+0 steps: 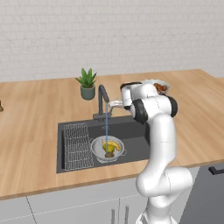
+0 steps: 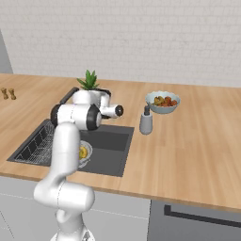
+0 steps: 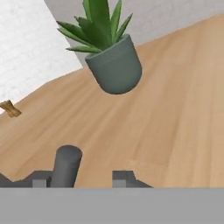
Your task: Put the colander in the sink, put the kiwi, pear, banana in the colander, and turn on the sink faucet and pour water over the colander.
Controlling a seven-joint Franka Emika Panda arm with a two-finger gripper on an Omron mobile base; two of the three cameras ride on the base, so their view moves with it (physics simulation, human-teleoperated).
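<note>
White rounded arm [image 1: 159, 144], dark joint bands, smooth glossy casing

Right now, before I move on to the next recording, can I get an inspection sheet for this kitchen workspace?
Surface: light wooden counter with a dark grey rectangular sink set into it.
Job's things: round pale perforated colander sits in the sink, holding the curved yellow banana; other fruit in it too small to name. Dark grey angular faucet is running; a thin pale blue water stream falls into the colander.
Clutter: green plant in a grey pot, pale bowl of mixed fruit, grey soap dispenser, wire rack in the sink.
Gripper: gripper near the faucet handle; state unclear.
Cables: nothing seen.
Surroundings: white brick wall, grey cabinets below.
</note>
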